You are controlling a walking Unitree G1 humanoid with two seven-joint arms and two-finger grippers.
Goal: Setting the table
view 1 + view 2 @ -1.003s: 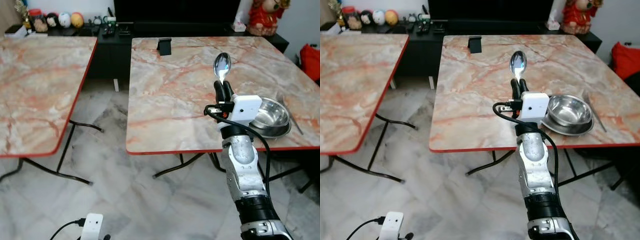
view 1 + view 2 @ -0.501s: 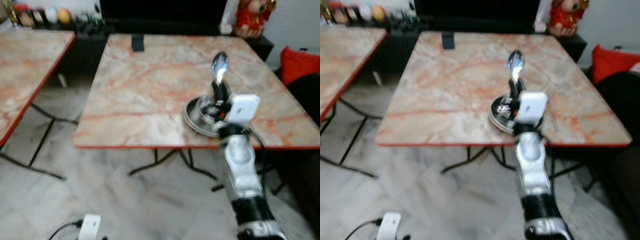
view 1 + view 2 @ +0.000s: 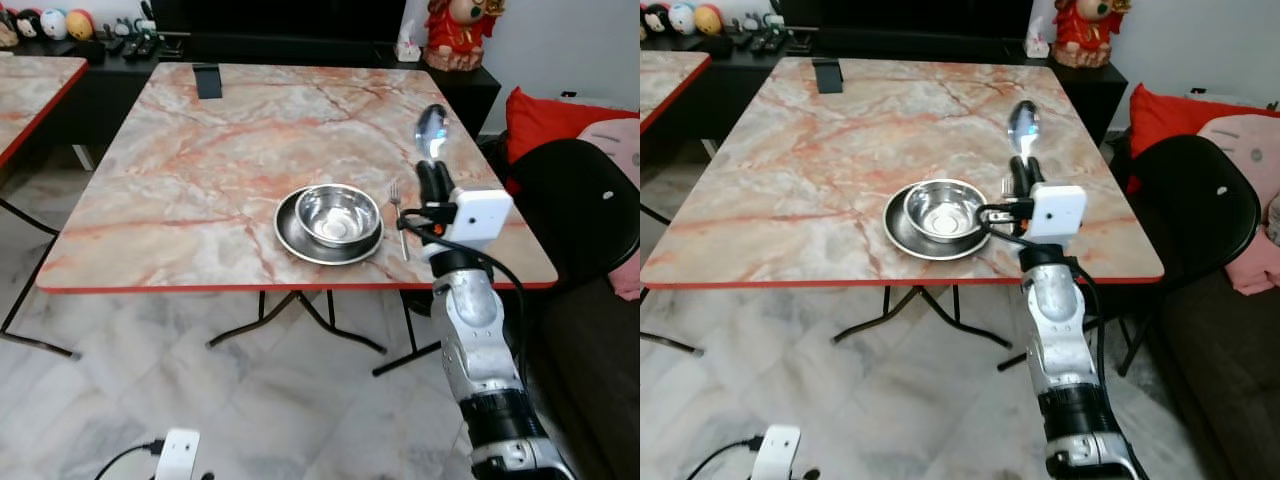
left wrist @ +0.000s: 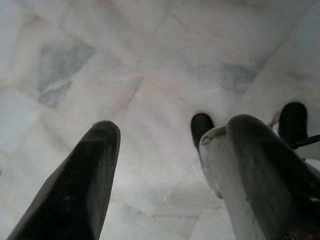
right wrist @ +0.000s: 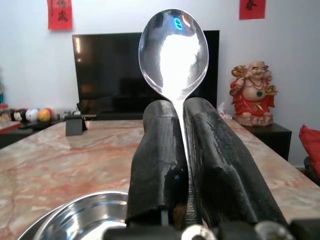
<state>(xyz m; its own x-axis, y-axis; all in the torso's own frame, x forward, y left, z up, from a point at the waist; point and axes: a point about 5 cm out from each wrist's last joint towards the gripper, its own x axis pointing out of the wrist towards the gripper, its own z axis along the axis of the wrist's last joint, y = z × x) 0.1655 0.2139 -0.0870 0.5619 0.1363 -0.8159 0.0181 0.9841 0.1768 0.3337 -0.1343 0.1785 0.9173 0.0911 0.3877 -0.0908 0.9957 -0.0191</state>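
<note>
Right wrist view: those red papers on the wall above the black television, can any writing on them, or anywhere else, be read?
Left red paper sign: dark characters, too blurred to read.
Right red paper sign: one dark character, too small to read surely.
Shiny metal spoon, marble-patterned table: no writing seen.

**Setting: home living/dining room**

Marble-patterned folding table (image 3: pixel 200 160) with red edging on a pale marble tile floor (image 3: pixel 150 390). Behind it a large dark television (image 5: pixel 100 70) on a low black cabinet (image 3: pixel 110 50). Red figurine (image 3: pixel 455 30), red wall decorations (image 5: pixel 59 12), red cushion (image 3: pixel 540 110), black chair (image 3: pixel 575 200).
</note>
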